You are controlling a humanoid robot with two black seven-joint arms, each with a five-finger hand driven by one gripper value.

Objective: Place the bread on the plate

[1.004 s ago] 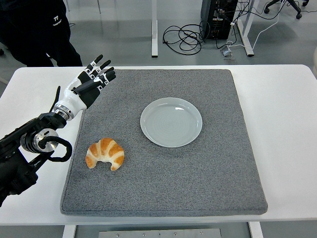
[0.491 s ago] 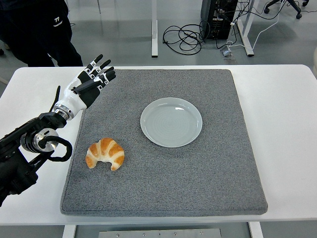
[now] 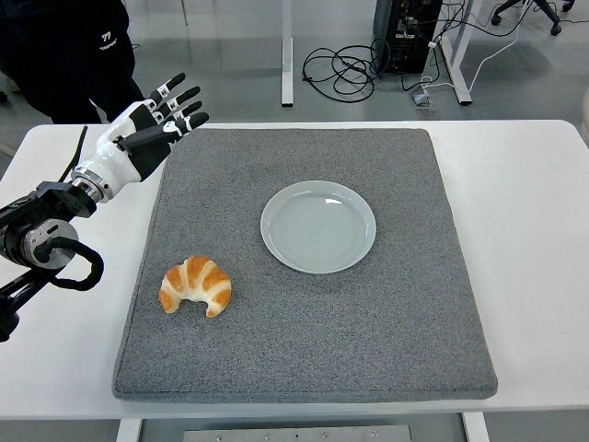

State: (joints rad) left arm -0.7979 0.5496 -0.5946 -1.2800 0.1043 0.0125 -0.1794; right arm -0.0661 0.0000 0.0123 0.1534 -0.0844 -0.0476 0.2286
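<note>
Grey floor [image 3: 230,55] behind, with black cables [image 3: 340,69] coiled near a dark computer case [image 3: 405,32] and white desk legs [image 3: 286,51]. White counter [image 3: 534,230] below, covered mostly by a grey mat [image 3: 368,331].

Bread [image 3: 195,285]: a croissant, lying on the mat's near left part, clear of the plate [image 3: 318,226]. Plate pale, round, at mat centre, nothing on it. Croissant well apart from plate, to its near left.

Left robot hand [image 3: 147,129]: raised over the counter's far left, at the mat's far left corner. Fingers [image 3: 182,95] spread and extended toward the right, holding nothing. Croissant well apart from this hand, toward the near edge and slightly right; no contact between them. White forearm shell and black joint [image 3: 41,244] running down to the left edge.

Right robot hand: not in view.

Hidden or unclear: left arm cut off at the picture's left edge. Person in dark clothing [image 3: 64,55] at top left, cut off by the frame, only torso and legs showing, partly behind the hand. Small white mark on the clothing too small to make out. Chair base [image 3: 529,11] at top right only partly visible. Counter's underframe [image 3: 294,433] barely seen at the bottom.
</note>
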